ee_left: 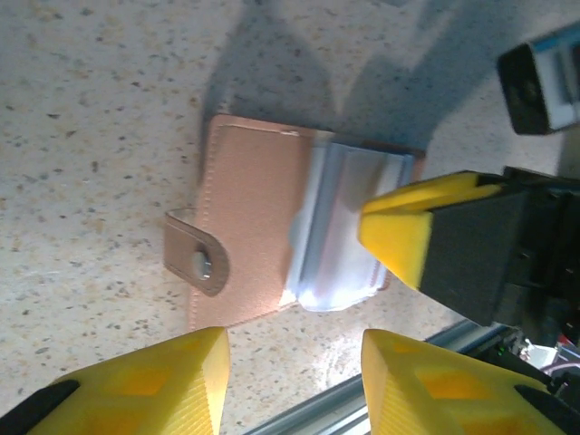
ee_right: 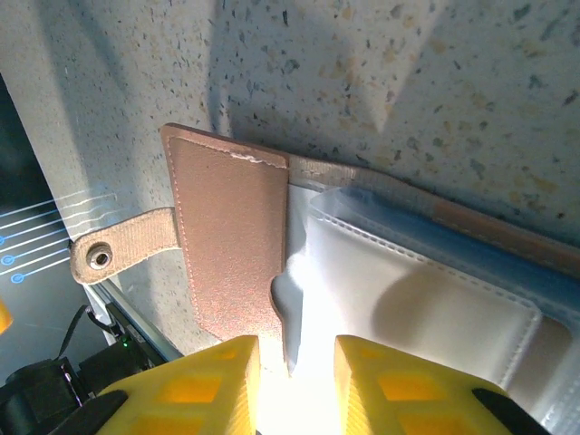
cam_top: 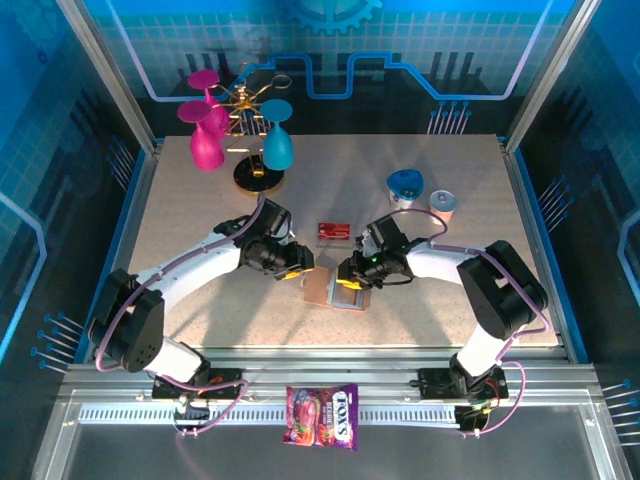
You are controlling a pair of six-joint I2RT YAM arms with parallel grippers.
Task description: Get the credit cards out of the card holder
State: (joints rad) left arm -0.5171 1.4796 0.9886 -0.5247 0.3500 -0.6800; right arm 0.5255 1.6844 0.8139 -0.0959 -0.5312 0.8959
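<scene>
Well along, by the look of things. Find the card holder [cam_top: 320, 290] lying open near the middle of the counter [cam_top: 180, 230], with its brown cover toward 9 o'clock in the left wrist view, its snap strap [ee_left: 195, 258] undone and its clear sleeves [ee_left: 344, 227] spread toward 3 o'clock.

Note the red credit cards [cam_top: 333, 231] already out, flat on the counter at 12 o'clock of the card holder and apart from it. Cannot tell from above whether one card or several.

Look at the clear sleeves in both wrist views: pale, see-through, no red in any pocket on show. Cannot see into the layers underneath, so cannot rule out a card tucked lower down.

Left tool [ee_left: 290, 381]: parted wide, with nothing between the fingers, hovering over the 6 o'clock edge of the card holder in its own view, and sitting at about 10 o'clock of it from above.

Right tool [ee_right: 294, 381]: drawn in to a narrow gap, with the edge of the clear sleeves running in between, but still apart over the sleeve side of the card holder. Seen from the left wrist as one yellow finger [ee_left: 399, 237] over the clear sleeves.

Judged close to finished. Left to do, at most: leaf through the hidden pockets and pull out any last card with the free left tool.
</scene>
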